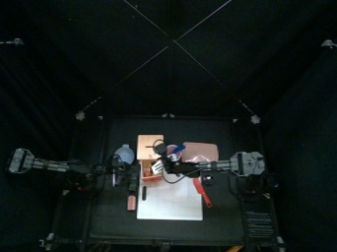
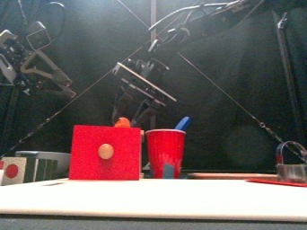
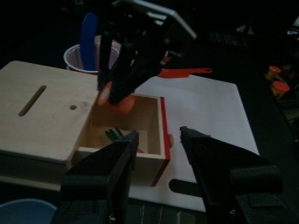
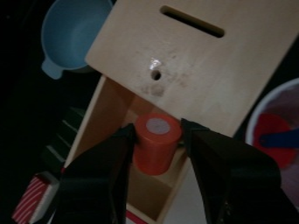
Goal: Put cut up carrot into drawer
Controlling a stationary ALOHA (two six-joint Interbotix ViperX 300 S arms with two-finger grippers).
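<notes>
The drawer unit (image 3: 47, 105) is a light-tan wooden box; its drawer (image 3: 126, 144), with a red front, stands pulled open. My right gripper (image 4: 155, 131) is shut on the cut up carrot (image 4: 155, 147), a short orange chunk, and holds it just above the open drawer. The left wrist view shows the chunk (image 3: 121, 99) at the drawer's back edge. In the front view it (image 2: 121, 122) sits just above the red drawer front (image 2: 106, 153). My left gripper (image 3: 163, 175) is open and empty, to the left of the drawer.
A blue bowl (image 4: 76, 31) sits beside the box. A red cup (image 2: 166, 153) holding a blue tool stands next to the drawer front. A white sheet (image 1: 171, 202) with a longer orange-red stick (image 1: 207, 194) lies near the table's front. A pink container (image 1: 202, 151) stands behind the right gripper.
</notes>
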